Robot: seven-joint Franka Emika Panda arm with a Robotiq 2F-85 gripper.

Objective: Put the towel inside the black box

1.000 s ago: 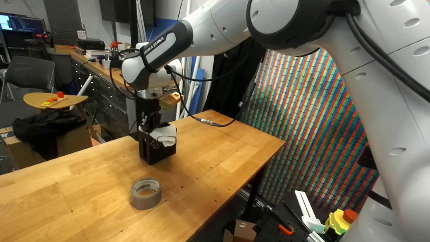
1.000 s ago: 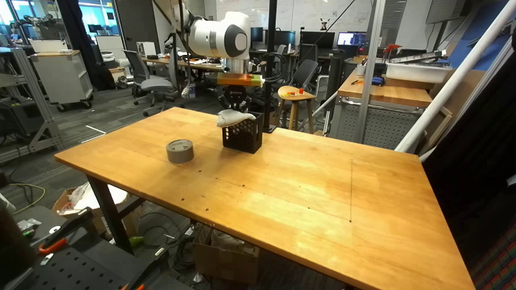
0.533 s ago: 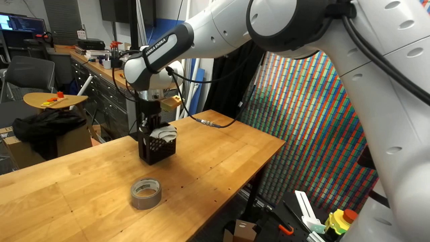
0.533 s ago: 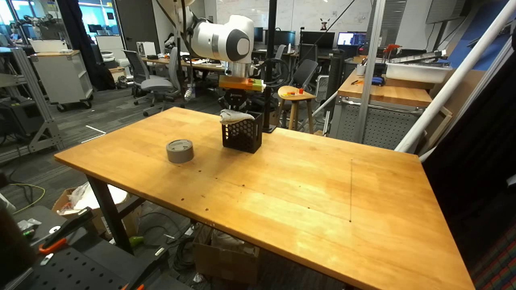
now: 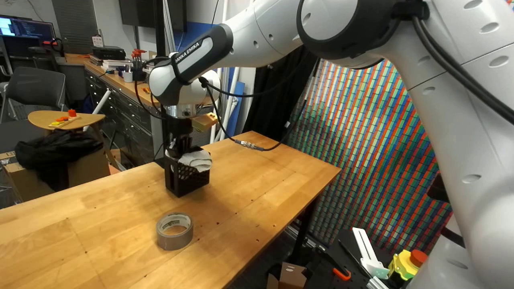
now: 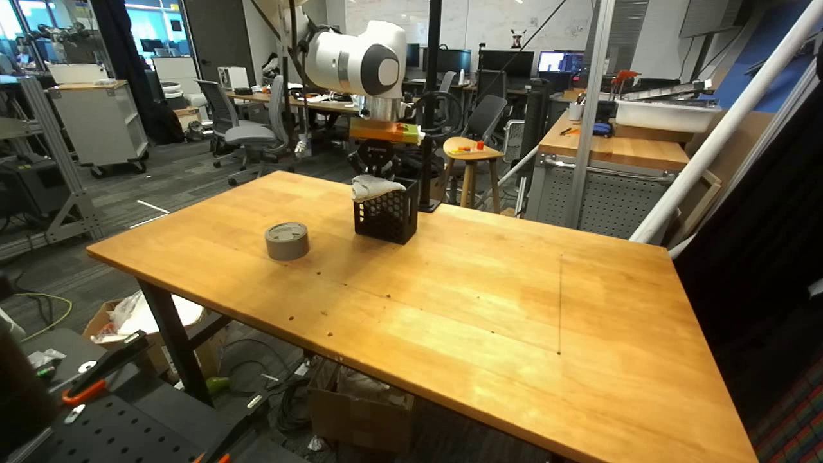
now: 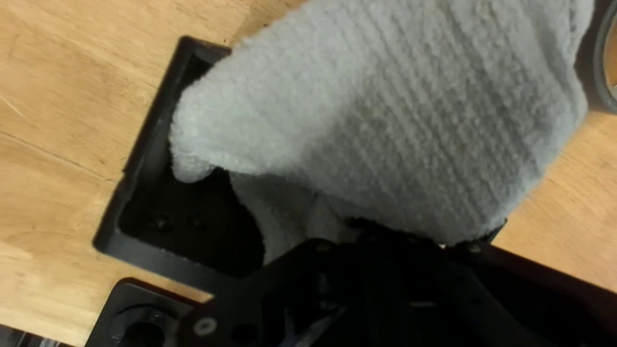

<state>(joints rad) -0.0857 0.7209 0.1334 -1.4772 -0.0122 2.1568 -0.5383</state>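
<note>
1. Gripper (image 7: 381, 236) stands fingers together over the open box; whether fabric is pinched between the tips cannot be told.
2. Towel (image 7: 385, 115) lies partly inside the black box (image 5: 190, 185), the rest folded over its rim. Box stands near a long edge of the table (image 6: 488, 283).
3. Judged risks: lifting with fabric caught may drag it out; overhang weight may pull it off; pressing may tip the box.
4. Materials: fuzzy, ribbed, off-white fabric; stiff-looking, honeycomb-holed walls; smooth wood.

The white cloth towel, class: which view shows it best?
The wrist view: there the white cloth towel looms large, ribbed texture clear, though cropped above. Both exterior views show it small, over the rim of the black perforated box.
</note>
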